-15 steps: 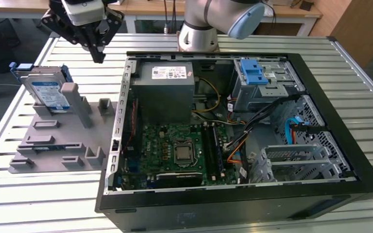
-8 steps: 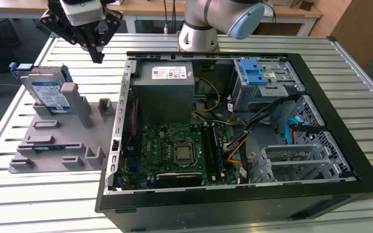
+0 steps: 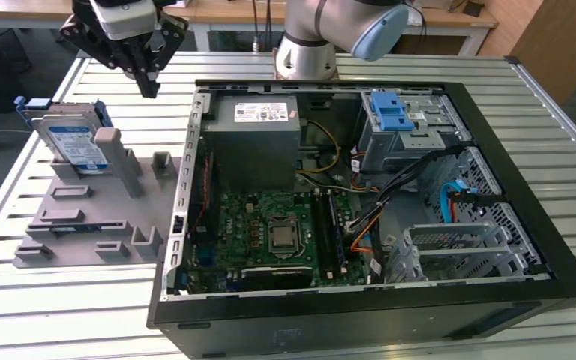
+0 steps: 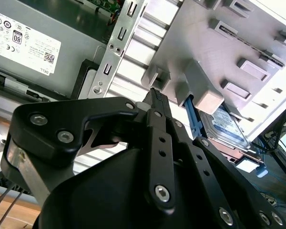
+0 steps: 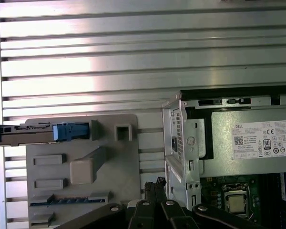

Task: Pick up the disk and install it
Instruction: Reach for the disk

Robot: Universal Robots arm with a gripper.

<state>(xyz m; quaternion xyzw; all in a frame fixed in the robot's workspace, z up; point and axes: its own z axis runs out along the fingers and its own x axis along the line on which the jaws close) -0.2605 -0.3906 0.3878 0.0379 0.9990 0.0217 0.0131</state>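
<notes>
The gripper (image 3: pixel 150 88) hangs in the air above the gap between the grey holder plate and the open computer case (image 3: pixel 368 322). Its two black fingers (image 4: pixel 158 125) are pressed together and nothing is between them. It touches nothing.

The disk (image 3: pixel 73 142) is not yet taken. It stands upright on its edge in a slot of the grey holder plate (image 3: pixel 78 225), which lies on the slatted metal surface (image 3: pixel 558 112) at the exterior view's left, just beside the case. The disk's labelled face looks toward the near side. In the first wrist view it is seen edge-on (image 5: pixel 28 136), with its blue carrier frame (image 5: pixel 69 131) around it. The gripper is near the disk but clearly apart from it, higher and more toward the case.

I judge that the disk is stiff and rather heavy for its size, so it will not bend, but it can tilt if it is held far from its middle. Its metal faces look smooth and may slip. It is also sensitive to knocks. The upper part stands free above the slot, and this seems the good place to take hold: across the two flat faces, near the middle of the top edge, not on the thin blue frame alone.

Inside the case, the grey power supply (image 3: pixel 258 131) sits at the far left.
</notes>
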